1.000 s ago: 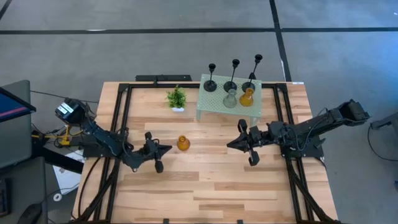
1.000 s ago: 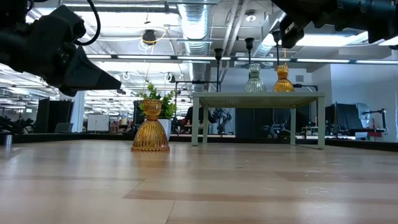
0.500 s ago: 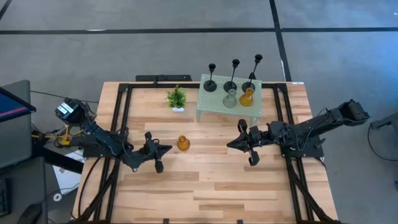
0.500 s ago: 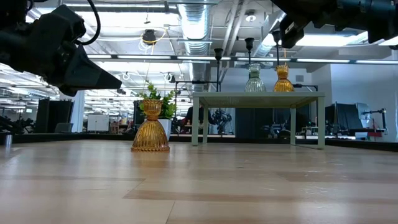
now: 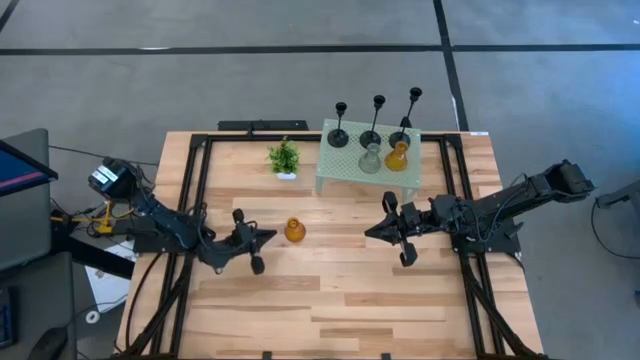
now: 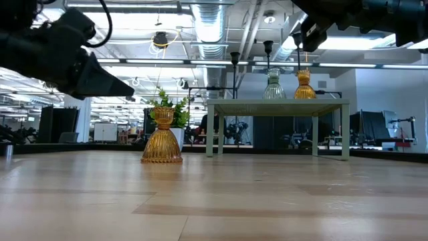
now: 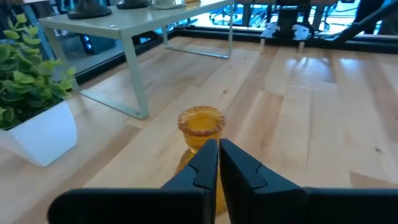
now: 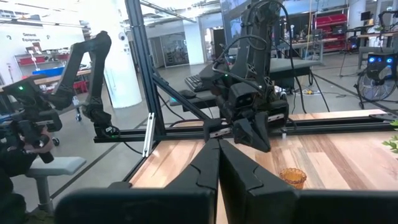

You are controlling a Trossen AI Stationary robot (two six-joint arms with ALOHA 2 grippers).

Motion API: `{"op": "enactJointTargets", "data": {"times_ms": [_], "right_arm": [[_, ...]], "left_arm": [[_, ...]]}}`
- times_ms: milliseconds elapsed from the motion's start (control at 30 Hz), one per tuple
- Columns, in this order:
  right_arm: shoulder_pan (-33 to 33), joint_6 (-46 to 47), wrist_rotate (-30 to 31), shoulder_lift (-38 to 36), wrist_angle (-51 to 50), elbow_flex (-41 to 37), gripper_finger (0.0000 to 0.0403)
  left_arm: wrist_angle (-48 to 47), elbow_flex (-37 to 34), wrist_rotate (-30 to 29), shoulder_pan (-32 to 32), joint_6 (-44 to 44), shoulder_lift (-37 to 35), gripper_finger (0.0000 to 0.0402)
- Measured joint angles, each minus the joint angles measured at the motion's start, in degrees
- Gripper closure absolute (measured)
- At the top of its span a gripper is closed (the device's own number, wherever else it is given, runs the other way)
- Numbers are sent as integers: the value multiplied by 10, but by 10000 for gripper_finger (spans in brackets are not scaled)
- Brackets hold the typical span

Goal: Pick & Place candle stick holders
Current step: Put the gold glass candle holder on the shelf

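One squat amber glass candle stick holder (image 5: 294,230) stands upright on its wide base on the bare wood, left of the table's middle. My left gripper (image 5: 272,238) is shut and hovers just to the holder's left, pointing at it from above table height without touching. In the left wrist view the holder (image 7: 200,121) shows just beyond the fingertips. My right gripper (image 5: 368,232) is shut, raised, right of centre, and points toward the table's left. Three black thin-stemmed holders (image 5: 375,125), a clear glass one (image 5: 371,158) and a second amber one (image 5: 397,157) stand on the pale green mesh stand (image 5: 345,172).
A small green potted plant (image 5: 284,158) sits at the far side, left of the mesh stand. Black frame rails (image 5: 196,200) run along the table's left, right and far sides. Open wood (image 5: 330,300) lies between the grippers and the near edge.
My left gripper has rolled slightly about the line it points along and has stayed in place beside the amber holder. Nothing on the table has moved.
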Motion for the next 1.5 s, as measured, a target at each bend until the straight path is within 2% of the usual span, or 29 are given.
{"op": "enactJointTargets", "data": {"times_ms": [133, 467, 667, 833, 1100, 1500], "right_arm": [[-8, 0, 0, 0, 0, 0, 403], [-18, 1, 0, 0, 0, 0, 403], [-17, 1, 0, 0, 0, 0, 403], [-17, 0, 0, 0, 0, 0, 403], [-17, 0, 0, 0, 2, 0, 403], [-20, 0, 0, 0, 4, 0, 403]], "left_arm": [[0, 0, 37, 36, 0, 4, 358], [0, 0, 140, 111, -40, 55, 251], [10, 1, 158, 129, -46, 79, 205], [57, 1, 159, 143, -46, 94, 176], [95, 7, 234, 173, -46, 125, 142], [99, 59, 235, 206, -44, 180, 137]]}}
